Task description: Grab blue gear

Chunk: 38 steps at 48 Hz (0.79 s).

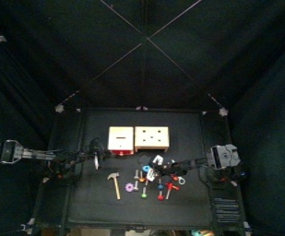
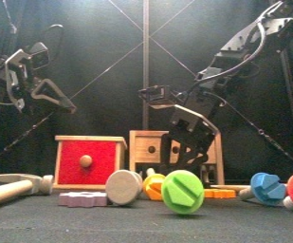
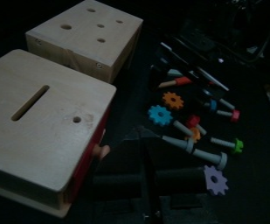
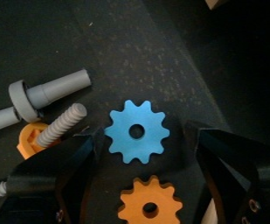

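Note:
The blue gear (image 4: 137,131) lies flat on the black table among other small parts. My right gripper (image 4: 145,150) is open and low over it, with one jaw on each side of the gear and neither jaw touching it. An orange gear (image 4: 148,206) lies right beside it, between the jaw bases. The blue gear also shows in the left wrist view (image 3: 161,115). In the top view the right gripper (image 1: 170,166) reaches in from the right over the pile of parts. My left gripper (image 1: 95,158) rests at the table's left, raised, holding nothing.
Two wooden boxes (image 1: 120,138) (image 1: 152,138) stand behind the parts. Grey bolts (image 4: 46,93) and an orange piece (image 4: 32,140) lie close to the blue gear. A hammer (image 1: 113,181), a purple gear (image 3: 215,179) and several coloured bolts lie nearby.

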{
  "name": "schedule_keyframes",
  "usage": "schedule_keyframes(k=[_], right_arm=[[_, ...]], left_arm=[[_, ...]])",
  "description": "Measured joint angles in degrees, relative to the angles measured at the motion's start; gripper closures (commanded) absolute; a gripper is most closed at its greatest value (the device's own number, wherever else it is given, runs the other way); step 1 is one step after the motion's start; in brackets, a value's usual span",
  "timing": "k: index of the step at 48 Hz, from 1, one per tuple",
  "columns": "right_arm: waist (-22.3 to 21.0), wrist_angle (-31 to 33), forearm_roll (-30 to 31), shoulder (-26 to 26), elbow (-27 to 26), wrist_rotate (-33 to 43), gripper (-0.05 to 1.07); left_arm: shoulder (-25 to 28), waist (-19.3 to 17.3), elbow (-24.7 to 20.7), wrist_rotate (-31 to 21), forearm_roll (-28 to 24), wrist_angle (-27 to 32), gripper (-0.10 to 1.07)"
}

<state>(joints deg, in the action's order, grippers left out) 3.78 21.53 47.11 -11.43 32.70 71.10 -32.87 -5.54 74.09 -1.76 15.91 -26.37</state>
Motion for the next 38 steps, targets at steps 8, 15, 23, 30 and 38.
schedule_keyframes(k=[8, 15, 23, 30, 38], right_arm=[[0.0, 0.0, 0.1, -1.3, -0.1, 0.0, 0.02], [0.0, -0.1, 0.1, -1.4, -0.1, 0.0, 0.02], [0.1, -0.3, 0.1, -1.4, -0.1, 0.0, 0.12], [0.1, -0.2, 0.1, -1.4, -0.1, 0.0, 0.24], [0.4, 0.4, 0.1, -1.1, -0.1, 0.0, 0.30]], left_arm=[[0.0, 0.0, 0.0, 0.0, 0.4, 0.0, 0.70], [0.0, 0.0, 0.0, 0.0, 0.5, 0.0, 0.70], [0.0, 0.0, 0.0, 0.0, 0.6, 0.0, 0.70], [0.0, 0.0, 0.0, 0.0, 0.6, 0.0, 0.70], [0.0, 0.0, 0.0, 0.0, 0.6, 0.0, 0.70]])
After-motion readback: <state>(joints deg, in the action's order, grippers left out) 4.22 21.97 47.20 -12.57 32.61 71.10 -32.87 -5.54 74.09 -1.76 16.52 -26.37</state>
